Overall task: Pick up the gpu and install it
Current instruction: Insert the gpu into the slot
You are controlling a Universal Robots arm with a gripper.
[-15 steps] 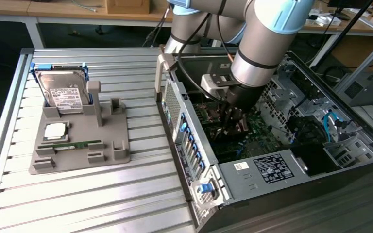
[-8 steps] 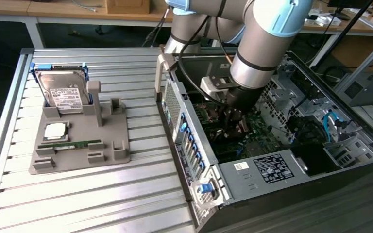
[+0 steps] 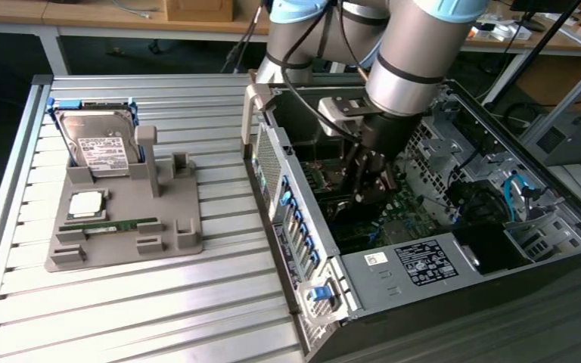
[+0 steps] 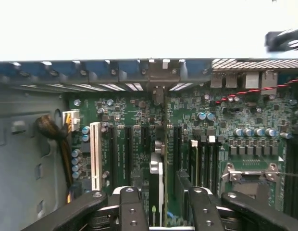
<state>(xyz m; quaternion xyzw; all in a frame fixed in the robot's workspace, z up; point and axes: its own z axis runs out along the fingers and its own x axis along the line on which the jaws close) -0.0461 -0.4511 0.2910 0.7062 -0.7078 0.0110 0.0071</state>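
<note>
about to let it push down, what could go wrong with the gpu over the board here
The gpu stands edge-on between the open fingers, above the motherboard; if it is off the slot line, a push could land on nearby slots or the capacitors. Its bracket end must meet the rear slot row or it may catch. The red cable looks apart from it.

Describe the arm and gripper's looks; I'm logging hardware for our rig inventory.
The arm is a grey cylindrical tube with light-blue joint caps and black bands; black cables run along it. A silver bracket joins the black gripper, whose black fingers show round screw heads.
</note>
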